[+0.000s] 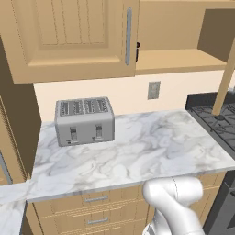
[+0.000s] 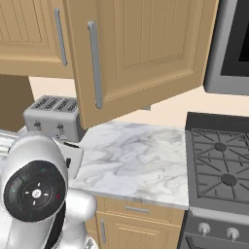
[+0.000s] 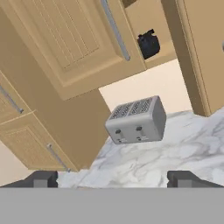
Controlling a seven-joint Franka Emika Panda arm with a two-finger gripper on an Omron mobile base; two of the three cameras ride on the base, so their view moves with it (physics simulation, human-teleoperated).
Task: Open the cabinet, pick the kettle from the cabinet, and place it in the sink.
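One kettle (image 3: 148, 44) in the cabinet (image 3: 78, 39), one toaster (image 3: 136, 120) below

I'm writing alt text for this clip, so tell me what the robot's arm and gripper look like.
The arm is glossy white with rounded, tube-like links. One joint ends in a round black cap with a small white mark at its centre and tiny coloured dots. In the hand view the gripper shows two small, blocky dark grey fingertips. No cables or lettering are visible.
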